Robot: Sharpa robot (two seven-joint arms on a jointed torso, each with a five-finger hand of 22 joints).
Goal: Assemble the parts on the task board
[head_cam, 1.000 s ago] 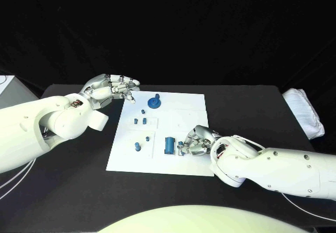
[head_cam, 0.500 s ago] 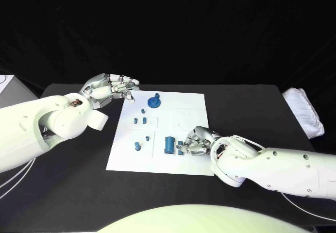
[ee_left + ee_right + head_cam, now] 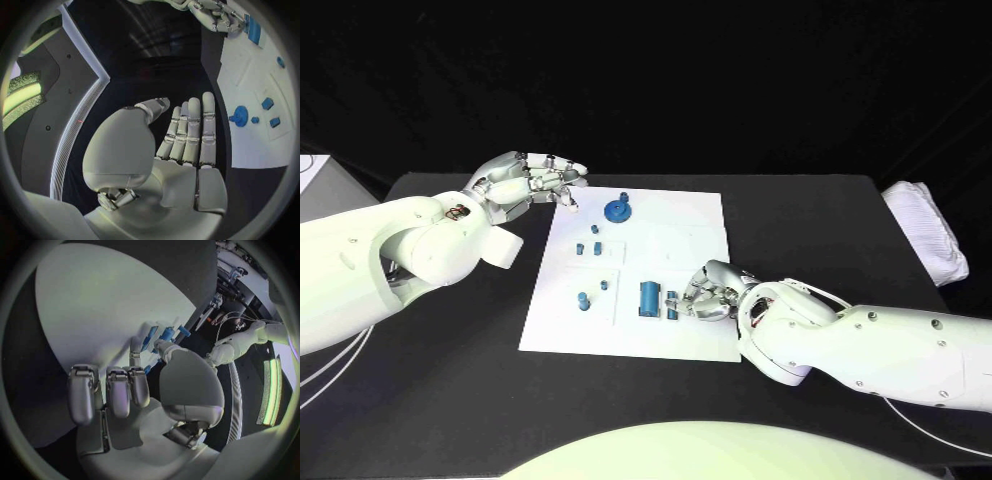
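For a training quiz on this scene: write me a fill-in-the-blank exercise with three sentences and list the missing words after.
1. The task board lying on the black table is ____ in colour.
2. The small parts standing on the board are ____ in colour.
3. The hand working at the tall part near the board's front edge is the robot's ____ hand, while the left hand is off the board's far left corner.

Missing words: white; blue; right
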